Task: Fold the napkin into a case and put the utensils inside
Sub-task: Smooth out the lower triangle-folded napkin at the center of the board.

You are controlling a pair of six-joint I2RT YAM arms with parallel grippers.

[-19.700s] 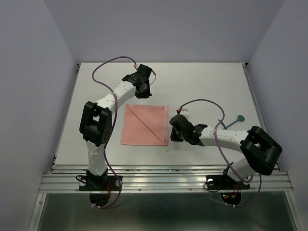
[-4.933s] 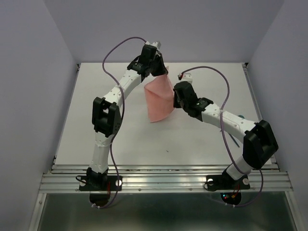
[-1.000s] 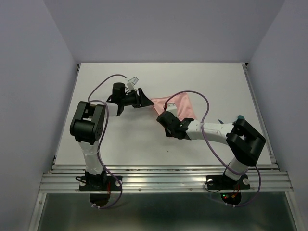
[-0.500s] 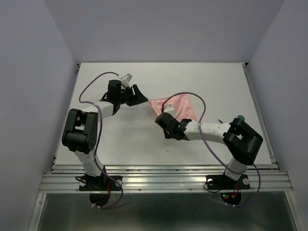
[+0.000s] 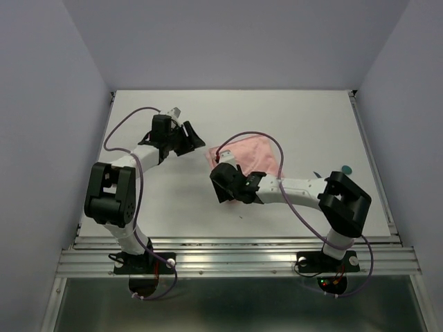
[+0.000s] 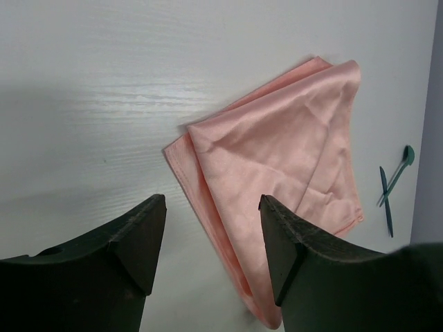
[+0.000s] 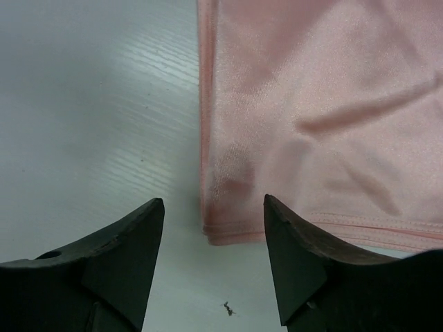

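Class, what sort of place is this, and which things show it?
Probably a robotics lab test cell: a white table walled by plain panels, two bolted arms, with a napkin and utensils laid out.

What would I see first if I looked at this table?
The salmon-pink napkin stands out, loosely folded and lying flat on the white table. The left pincer and right pincer point at its edges, both open and empty. Small teal utensils lie apart, to its right.

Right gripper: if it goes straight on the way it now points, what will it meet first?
Probably the napkin: its folded corner lies just ahead, between the fingertips of the open right gripper, flat on the table. How far ahead is unclear.
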